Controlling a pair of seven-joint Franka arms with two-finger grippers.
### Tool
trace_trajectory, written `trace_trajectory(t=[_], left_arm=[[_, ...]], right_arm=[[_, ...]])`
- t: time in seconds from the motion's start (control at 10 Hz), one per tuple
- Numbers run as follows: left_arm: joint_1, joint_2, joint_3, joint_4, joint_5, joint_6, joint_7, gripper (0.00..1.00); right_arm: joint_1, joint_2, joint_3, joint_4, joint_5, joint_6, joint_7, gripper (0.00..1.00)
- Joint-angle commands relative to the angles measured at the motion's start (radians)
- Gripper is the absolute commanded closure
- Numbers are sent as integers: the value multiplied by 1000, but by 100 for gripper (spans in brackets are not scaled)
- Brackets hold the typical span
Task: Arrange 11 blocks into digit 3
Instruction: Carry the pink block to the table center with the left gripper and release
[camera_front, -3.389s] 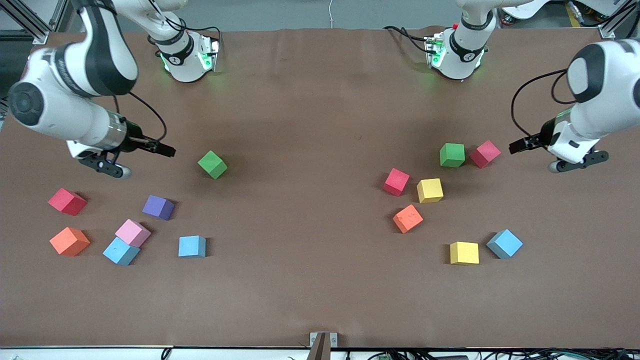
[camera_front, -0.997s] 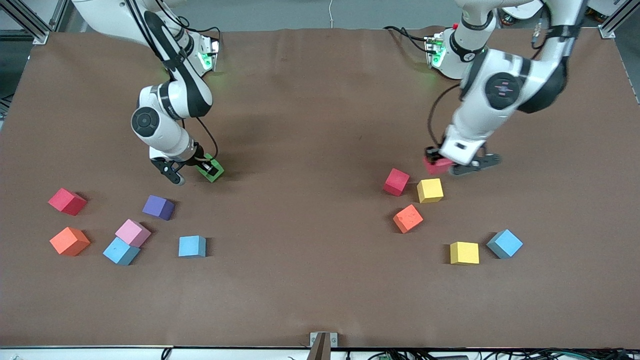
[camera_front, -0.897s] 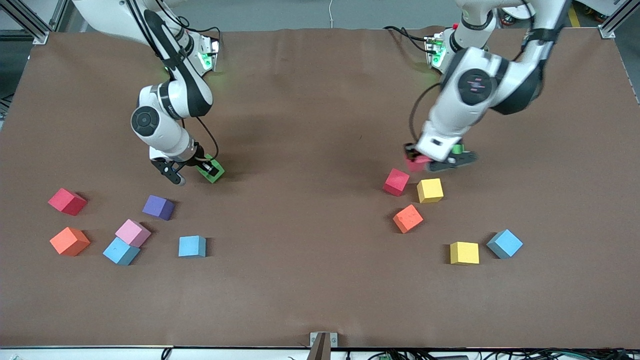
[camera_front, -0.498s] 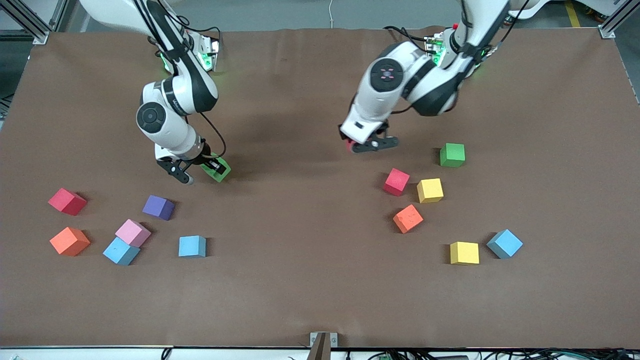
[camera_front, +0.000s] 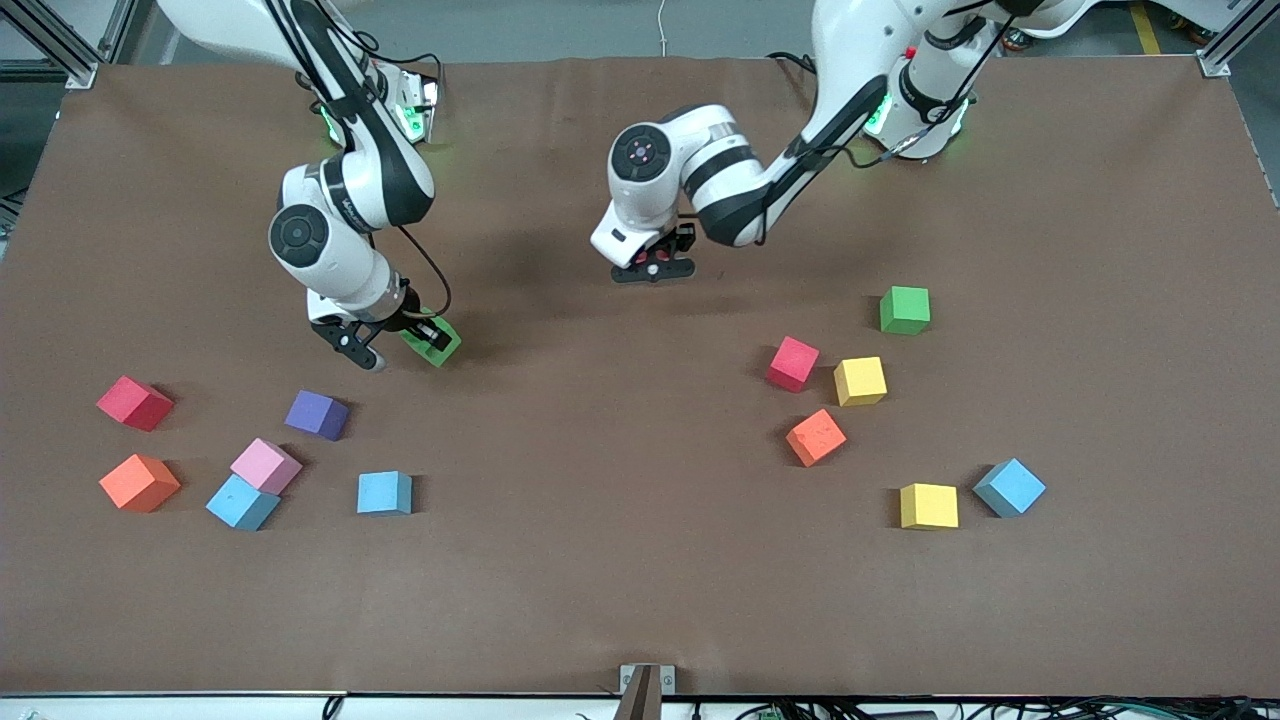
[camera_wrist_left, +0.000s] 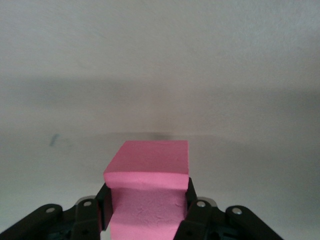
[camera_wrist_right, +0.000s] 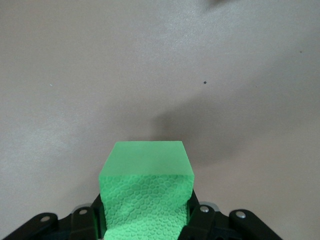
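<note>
Blocks are lying scattered on the brown bench (camera_front: 620, 560), no digit 3 formed yet. Left tool (camera_wrist_left: 146, 220) is pinching a pink-red block (camera_wrist_left: 148, 172) between its fingers (camera_wrist_left: 196, 216) and hanging over the bare middle of the bench, toward the bases; in the front view that block is mostly hidden under the left tool (camera_front: 652, 262). Right tool (camera_wrist_right: 145, 220) is pinching a green block (camera_wrist_right: 146, 177); in the front view the right tool (camera_front: 405, 335) and its green block (camera_front: 438, 343) are sitting low over the bench, toward the right arm's end; contact with the surface is unclear.

Loose group toward the right arm's end: red block (camera_front: 135, 403), purple block (camera_front: 317, 414), pink block (camera_front: 265, 465) touching a light blue block (camera_front: 242, 502), orange block (camera_front: 139, 482), second light blue block (camera_front: 385, 492) standing apart.

Loose group toward the left arm's end: second green block (camera_front: 905, 309) lying farthest from the front camera, second red block (camera_front: 793, 363) just beside a yellow block (camera_front: 860, 380), second orange block (camera_front: 815, 437) nearer the camera, then second yellow block (camera_front: 928, 505) beside a third light blue block (camera_front: 1009, 487).
</note>
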Motion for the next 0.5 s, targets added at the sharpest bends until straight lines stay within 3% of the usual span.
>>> trace_trajectory(t=[0.0, 0.1, 0.4], left_arm=[[-37, 45, 3, 54, 41, -28, -39, 74], [-54, 54, 4, 54, 43, -28, -47, 74], [-187, 63, 98, 49, 101, -31, -82, 72]], right_arm=[[-10, -18, 2, -4, -12, -17, 17, 72], [-8, -17, 2, -4, -12, -15, 90, 71], [1, -20, 2, -4, -12, -17, 197, 72]])
